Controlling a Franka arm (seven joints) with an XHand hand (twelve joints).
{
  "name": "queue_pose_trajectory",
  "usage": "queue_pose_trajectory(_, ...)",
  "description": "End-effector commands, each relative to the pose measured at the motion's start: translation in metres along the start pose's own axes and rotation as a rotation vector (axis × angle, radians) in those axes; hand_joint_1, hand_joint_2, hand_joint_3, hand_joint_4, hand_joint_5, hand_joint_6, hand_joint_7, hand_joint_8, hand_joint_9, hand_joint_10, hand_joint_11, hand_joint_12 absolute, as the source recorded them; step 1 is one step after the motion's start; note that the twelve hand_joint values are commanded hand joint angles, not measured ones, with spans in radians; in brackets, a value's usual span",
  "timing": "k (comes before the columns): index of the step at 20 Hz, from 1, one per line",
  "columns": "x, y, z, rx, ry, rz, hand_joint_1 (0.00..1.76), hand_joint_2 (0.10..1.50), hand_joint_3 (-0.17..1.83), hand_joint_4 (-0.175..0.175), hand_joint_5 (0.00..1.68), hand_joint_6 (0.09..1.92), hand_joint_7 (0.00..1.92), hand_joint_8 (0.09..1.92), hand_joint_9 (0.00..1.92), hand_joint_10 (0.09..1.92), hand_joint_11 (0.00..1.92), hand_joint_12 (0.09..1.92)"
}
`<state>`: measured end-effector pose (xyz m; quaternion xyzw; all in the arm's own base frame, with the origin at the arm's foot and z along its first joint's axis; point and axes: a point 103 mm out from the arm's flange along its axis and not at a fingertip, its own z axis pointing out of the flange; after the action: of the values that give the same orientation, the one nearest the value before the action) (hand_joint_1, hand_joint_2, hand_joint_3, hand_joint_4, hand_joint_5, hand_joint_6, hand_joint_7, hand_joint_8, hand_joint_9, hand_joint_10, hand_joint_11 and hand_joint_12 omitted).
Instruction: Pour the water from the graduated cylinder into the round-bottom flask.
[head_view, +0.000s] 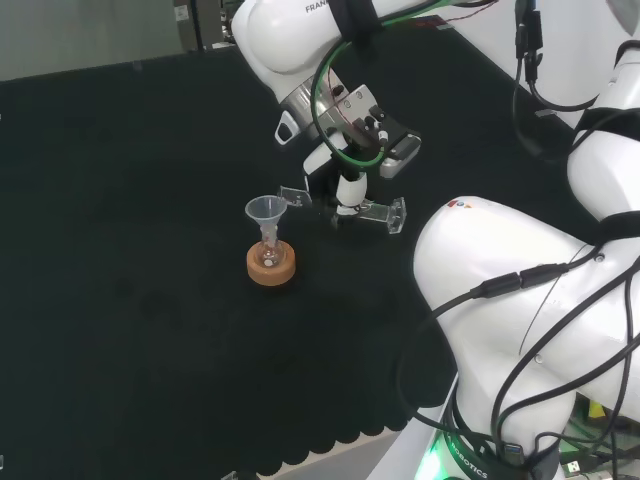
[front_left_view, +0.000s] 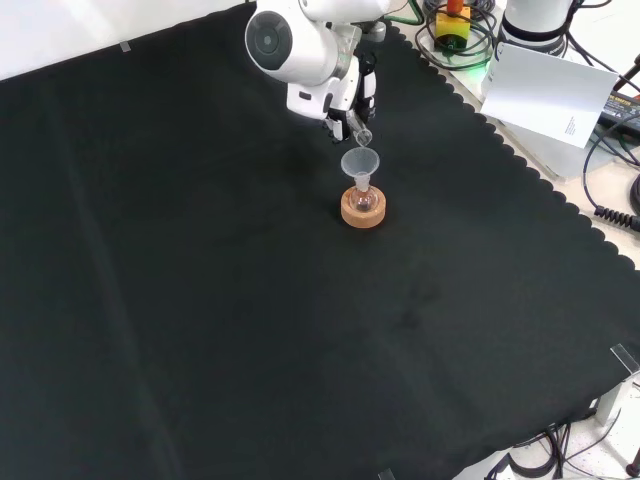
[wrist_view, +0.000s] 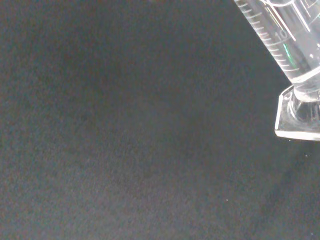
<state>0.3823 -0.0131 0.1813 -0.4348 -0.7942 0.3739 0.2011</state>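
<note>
The graduated cylinder (head_view: 345, 208), clear, rigid and probably slippery, lies near-horizontal in your hand (head_view: 345, 190), fingers curled around mid-barrel; its mouth is just beside the funnel (head_view: 265, 212) atop the round-bottom flask (head_view: 269, 255) on its cork ring (head_view: 270, 267).

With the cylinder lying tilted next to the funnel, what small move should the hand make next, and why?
Probably shift the spout a little further over the funnel before tipping more. In the head view the hand holds the graduated cylinder almost level, with its spout just beside the funnel's rim. The funnel sits in the round-bottom flask on the cork ring.
</note>
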Motion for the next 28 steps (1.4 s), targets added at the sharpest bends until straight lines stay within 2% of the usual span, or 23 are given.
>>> queue_pose_trajectory(1, 0.000, -0.001, -0.002, 0.036, -0.006, 0.018, 1.15, 1.12, -0.02, -0.146, 1.00, 0.99, 1.29, 0.31, 1.44, 0.09, 1.31, 0.71)
queue_pose_trajectory(14, 0.012, 0.006, -0.017, 0.108, -0.004, 0.062, 1.15, 1.12, -0.02, -0.146, 1.00, 0.99, 1.29, 0.30, 1.44, 0.09, 1.31, 0.71)
queue_pose_trajectory(16, 0.002, 0.000, -0.012, 0.100, 0.006, 0.062, 1.15, 1.12, -0.02, -0.146, 1.00, 0.99, 1.29, 0.30, 1.45, 0.09, 1.31, 0.71)
queue_pose_trajectory(21, 0.007, 0.002, -0.023, 0.138, -0.003, 0.075, 1.15, 1.12, -0.02, -0.145, 1.00, 0.99, 1.29, 0.30, 1.45, 0.09, 1.31, 0.71)
queue_pose_trajectory(26, 0.011, -0.001, -0.030, 0.144, -0.006, 0.079, 1.15, 1.12, -0.02, -0.146, 1.00, 0.99, 1.30, 0.30, 1.45, 0.09, 1.31, 0.71)
queue_pose_trajectory(28, 0.002, -0.006, -0.025, 0.135, 0.001, 0.072, 1.15, 1.12, -0.02, -0.146, 1.00, 0.99, 1.30, 0.30, 1.45, 0.09, 1.31, 0.71)
